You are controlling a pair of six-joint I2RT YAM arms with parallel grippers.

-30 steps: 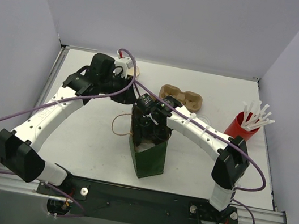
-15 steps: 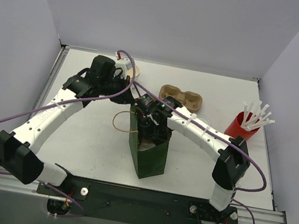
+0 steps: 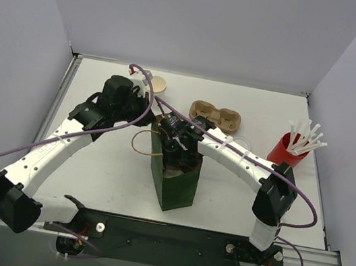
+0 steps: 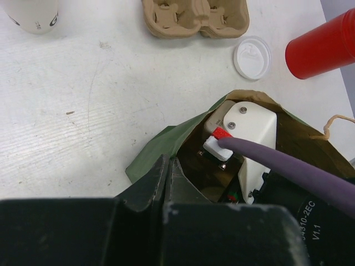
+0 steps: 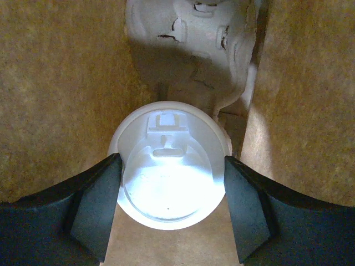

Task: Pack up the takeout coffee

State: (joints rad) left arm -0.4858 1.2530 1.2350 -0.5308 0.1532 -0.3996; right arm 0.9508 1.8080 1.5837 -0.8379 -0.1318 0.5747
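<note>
The top camera hangs high behind the arms and looks down at the whole desk from far off. The left wrist camera looks down from close over the open green bag. It shares the bag, the brown cup carrier and the red cup with the top view. The right wrist camera is inside the bag, looking straight down, very near the lidded cup.

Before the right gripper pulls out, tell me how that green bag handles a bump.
The green bag likely flexes easily: its rim is creased where the left gripper pinches it. Tall and narrow, it may tip, though the lidded cup inside probably steadies it a little.
</note>
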